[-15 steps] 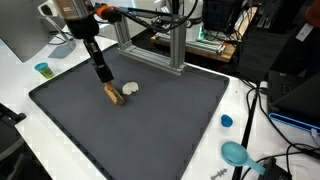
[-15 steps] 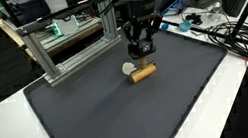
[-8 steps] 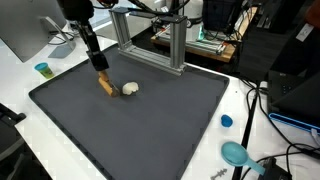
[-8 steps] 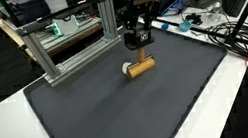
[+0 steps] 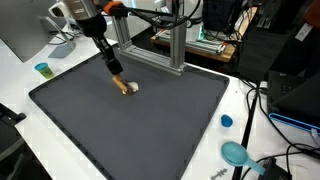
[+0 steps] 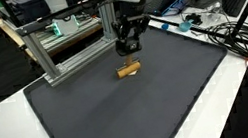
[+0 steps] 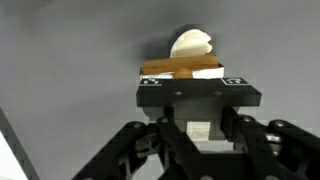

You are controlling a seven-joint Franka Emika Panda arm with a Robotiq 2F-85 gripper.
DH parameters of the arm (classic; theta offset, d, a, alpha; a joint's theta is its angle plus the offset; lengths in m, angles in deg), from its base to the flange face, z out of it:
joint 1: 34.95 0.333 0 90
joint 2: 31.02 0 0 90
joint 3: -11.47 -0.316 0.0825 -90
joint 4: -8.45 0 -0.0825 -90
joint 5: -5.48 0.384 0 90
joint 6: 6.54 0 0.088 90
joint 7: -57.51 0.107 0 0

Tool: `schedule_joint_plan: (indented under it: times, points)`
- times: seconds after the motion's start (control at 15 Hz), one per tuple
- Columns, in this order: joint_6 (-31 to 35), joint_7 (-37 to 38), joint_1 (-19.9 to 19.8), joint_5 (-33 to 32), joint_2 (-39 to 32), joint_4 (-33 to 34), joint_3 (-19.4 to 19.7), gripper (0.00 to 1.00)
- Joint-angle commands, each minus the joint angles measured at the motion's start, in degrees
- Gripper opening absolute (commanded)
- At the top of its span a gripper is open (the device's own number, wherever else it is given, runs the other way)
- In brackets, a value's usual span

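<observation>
Wrist view shows the fingers [image 7: 190, 80] pressed in on the handle of a short wooden cylinder [image 7: 180, 69], which lies crosswise beyond their tips, with a white rounded piece [image 7: 192, 45] just beyond it on the grey mat. In an exterior view the fingers [image 5: 117, 74] come down at a slant from the arm, the wooden cylinder [image 5: 122, 85] sits at their tips low over the dark mat [image 5: 140, 130], and the white rounded piece [image 5: 133, 87] lies right beside it. The mat covers the white table [image 5: 15, 88], near an aluminium frame [image 5: 150, 40]. A small blue cup [image 5: 42, 69] stands well apart.
</observation>
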Motion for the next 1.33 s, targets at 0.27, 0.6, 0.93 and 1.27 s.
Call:
schedule_joint_plan:
  times: [0.27, 0.6, 0.93, 1.27]
  points:
    - [-6.9, -2.6, 0.3, 0.3, 0.1, -1.3, -0.3, 0.22]
    - [-8.6, -2.0, 0.4, 0.3, -1.6, -1.7, -0.2, 0.22]
    - [-16.1, -14.6, -0.5, -0.3, 7.3, -1.4, -1.9, 0.22]
    - [-20.7, -26.6, 0.8, -0.9, 10.5, 2.8, -4.5, 0.22]
